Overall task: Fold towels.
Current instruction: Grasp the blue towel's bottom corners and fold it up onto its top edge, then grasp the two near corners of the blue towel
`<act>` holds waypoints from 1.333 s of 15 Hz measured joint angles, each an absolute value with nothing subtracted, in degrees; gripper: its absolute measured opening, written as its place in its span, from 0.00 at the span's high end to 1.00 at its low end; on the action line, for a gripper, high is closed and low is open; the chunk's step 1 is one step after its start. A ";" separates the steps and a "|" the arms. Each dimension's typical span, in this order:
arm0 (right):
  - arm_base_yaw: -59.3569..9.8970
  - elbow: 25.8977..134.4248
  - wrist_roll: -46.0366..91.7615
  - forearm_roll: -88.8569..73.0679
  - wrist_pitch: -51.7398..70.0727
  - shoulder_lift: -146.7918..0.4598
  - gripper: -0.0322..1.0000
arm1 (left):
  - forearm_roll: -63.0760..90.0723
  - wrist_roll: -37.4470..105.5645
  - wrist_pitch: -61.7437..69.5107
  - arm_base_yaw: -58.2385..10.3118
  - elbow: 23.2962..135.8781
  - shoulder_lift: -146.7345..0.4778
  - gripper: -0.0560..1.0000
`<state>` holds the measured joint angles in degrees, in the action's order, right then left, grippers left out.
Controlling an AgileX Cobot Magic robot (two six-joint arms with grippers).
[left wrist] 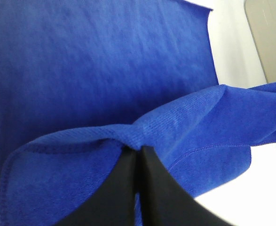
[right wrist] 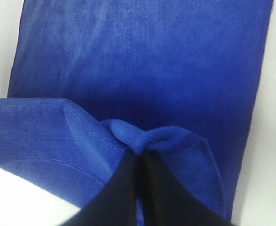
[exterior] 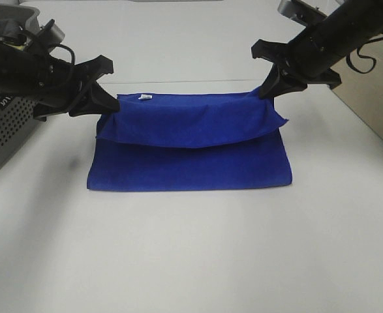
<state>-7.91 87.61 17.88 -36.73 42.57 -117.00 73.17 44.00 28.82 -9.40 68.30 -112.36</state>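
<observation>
A: White table [exterior: 191, 261], blue towel [exterior: 191, 163] at centre. Why lift its near edge?
B: At ten o'clock the left gripper [exterior: 106, 103], at two the right gripper [exterior: 267, 90], each clenched on a corner, probably to draw it over the far half.
</observation>
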 joint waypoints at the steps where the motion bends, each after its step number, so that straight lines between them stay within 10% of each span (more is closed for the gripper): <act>1: -7.91 91.90 16.56 -34.89 42.91 -119.63 0.97 | 73.05 44.00 27.44 -9.40 70.99 -114.25 0.94; 14: -5.44 119.46 13.24 -30.94 38.10 -143.12 0.94 | 70.93 44.29 16.62 -9.40 96.66 -135.39 0.85; 15: -5.44 119.46 13.18 -30.88 36.73 -143.12 0.78 | 70.30 44.58 14.90 -9.40 96.72 -135.45 0.64; 16: -5.44 119.46 13.18 -30.88 36.73 -143.12 0.78 | 70.30 44.58 14.90 -9.40 96.72 -135.45 0.64; 20: -5.27 119.46 12.72 -29.28 40.45 -142.49 0.27 | 67.61 45.84 15.87 -9.40 96.72 -135.16 0.36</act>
